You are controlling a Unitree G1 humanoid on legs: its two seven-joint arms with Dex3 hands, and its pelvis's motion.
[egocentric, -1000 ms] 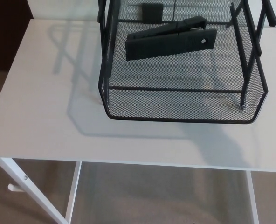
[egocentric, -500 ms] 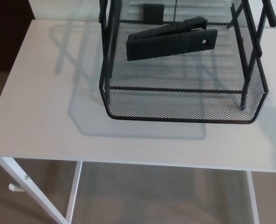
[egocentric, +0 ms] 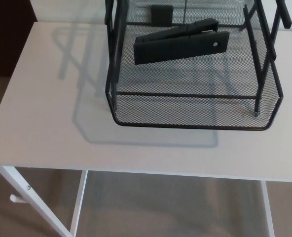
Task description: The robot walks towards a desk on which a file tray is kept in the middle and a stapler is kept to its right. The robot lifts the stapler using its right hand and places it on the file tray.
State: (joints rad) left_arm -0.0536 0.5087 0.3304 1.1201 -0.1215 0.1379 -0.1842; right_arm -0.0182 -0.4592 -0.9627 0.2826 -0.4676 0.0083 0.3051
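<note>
A black stapler (egocentric: 181, 43) lies on its side inside the black wire-mesh file tray (egocentric: 190, 111), towards the tray's back. The tray stands on the white desk (egocentric: 52, 123), right of the middle of the picture, with its upright posts rising out of the top edge. Neither of my hands shows in the head view, and nothing touches the stapler.
The desk's front edge (egocentric: 136, 170) runs across the lower part of the picture, with white legs (egocentric: 32, 197) and beige carpet (egocentric: 170, 207) below. The tray casts a shadow on the desk to its left. A dark area lies beyond the desk's far left corner.
A broad shadow on the desk in front of the tray's right side has gone. The stapler and tray have not moved.
</note>
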